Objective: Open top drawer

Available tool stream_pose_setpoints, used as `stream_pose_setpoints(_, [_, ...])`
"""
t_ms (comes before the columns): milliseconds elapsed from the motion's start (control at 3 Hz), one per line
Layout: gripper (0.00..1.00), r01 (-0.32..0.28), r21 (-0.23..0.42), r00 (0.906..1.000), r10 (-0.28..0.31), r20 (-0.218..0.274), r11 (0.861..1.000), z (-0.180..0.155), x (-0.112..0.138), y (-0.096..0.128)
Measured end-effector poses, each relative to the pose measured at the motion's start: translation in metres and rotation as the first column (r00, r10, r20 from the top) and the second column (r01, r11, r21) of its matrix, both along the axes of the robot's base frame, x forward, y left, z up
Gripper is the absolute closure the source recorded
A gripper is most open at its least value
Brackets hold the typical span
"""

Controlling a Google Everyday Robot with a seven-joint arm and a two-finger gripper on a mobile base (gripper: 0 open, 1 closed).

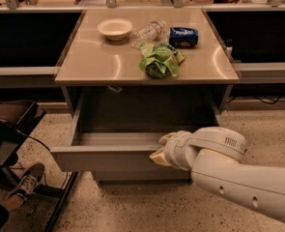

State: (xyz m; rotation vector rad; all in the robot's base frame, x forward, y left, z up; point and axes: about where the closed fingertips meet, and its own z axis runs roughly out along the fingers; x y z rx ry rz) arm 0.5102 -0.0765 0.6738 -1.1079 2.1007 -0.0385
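The top drawer [103, 158] is a grey metal drawer under the tan counter. It stands pulled well out, and its flat grey tray [118, 138] shows inside. My gripper [161, 149] is at the drawer's front panel, right of centre, at its top edge. The white arm [229, 170] reaches in from the lower right and hides the right end of the drawer front.
The tan counter [98, 62] holds a white bowl [114, 28], a clear plastic bottle [148, 32], a blue can [183, 36] and a green bag [159, 60]. A dark cart [7, 124] and a person's shoe [28, 178] are at the lower left. The floor is speckled.
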Motion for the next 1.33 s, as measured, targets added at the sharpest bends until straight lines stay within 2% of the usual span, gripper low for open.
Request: stream_pose_setpoints(1333, [1.00,0.038,0.012,0.9993,-0.038,0.004,0.999,0.008,-0.024,-0.011])
